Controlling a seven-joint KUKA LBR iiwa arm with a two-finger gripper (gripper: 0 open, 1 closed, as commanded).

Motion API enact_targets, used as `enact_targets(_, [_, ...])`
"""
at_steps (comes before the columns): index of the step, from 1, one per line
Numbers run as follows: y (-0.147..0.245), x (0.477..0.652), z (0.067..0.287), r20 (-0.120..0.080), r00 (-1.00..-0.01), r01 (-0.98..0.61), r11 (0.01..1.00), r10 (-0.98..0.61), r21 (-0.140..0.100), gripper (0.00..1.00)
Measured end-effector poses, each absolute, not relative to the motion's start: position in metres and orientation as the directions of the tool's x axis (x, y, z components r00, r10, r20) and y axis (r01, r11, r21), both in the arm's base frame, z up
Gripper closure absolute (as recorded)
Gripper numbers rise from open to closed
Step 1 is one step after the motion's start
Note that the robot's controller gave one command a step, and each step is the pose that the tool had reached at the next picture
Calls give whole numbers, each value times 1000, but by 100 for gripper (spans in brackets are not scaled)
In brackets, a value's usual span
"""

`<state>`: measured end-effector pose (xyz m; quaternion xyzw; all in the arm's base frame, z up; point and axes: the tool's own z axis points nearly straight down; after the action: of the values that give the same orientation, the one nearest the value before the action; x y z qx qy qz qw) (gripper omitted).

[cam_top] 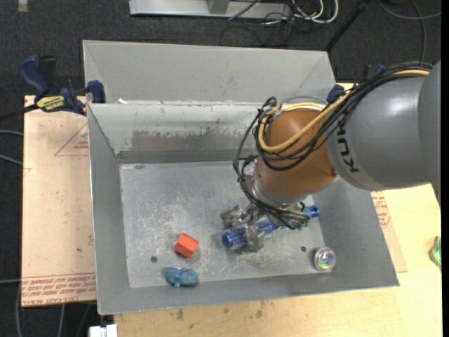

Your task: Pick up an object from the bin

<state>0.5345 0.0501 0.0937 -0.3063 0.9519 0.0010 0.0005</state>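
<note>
From where I stand, the arm [393,135] comes in from three o'clock and bends down into the bin [210,128]. Its gripper [243,232] is low over the floor, a little toward four o'clock of the bin's middle. The orange wrist cover and its cables hang above it and hide much of the tool, so I cannot tell whether the gripper is spread or pressed together, nor whether anything is pinched in it.

What matters is the long blue thing that runs under the gripper. Its near end lies on the floor just beside the gripper's tip, at about seven o'clock of it, touching or all but touching. It looks long and partly tangled with the grey metal of the tool, but I can make out its long axis. I judge this to be the thing nearest to hand, and any grasp would call for only a slight shift toward seven o'clock, if any.

The rest lies farther off:
- The blue bit [309,212] at two o'clock of the gripper, half under the wrist, is the other end of the same long blue thing.
- An orange cube [186,245] is at eight o'clock, well apart.
- A blue lump [181,277] is beyond the cube, against the near wall.
- A shiny ball [324,259] rests at four o'clock, near the right corner.
</note>
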Motion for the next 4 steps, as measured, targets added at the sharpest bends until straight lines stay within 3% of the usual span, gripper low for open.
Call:
enact_targets(1, [68, 492, 194, -7, -821, -571, 821, -571, -1, 100])
enact_targets(2, [76, 546, 313, -5, -300, -954, 300, -954, -5, 100])
enact_targets(3, [76, 545, 311, -4, -301, -954, 301, -954, -1, 0])
enact_targets(4, [125, 502, 166, 0, -231, -973, 231, -973, 9, 0])
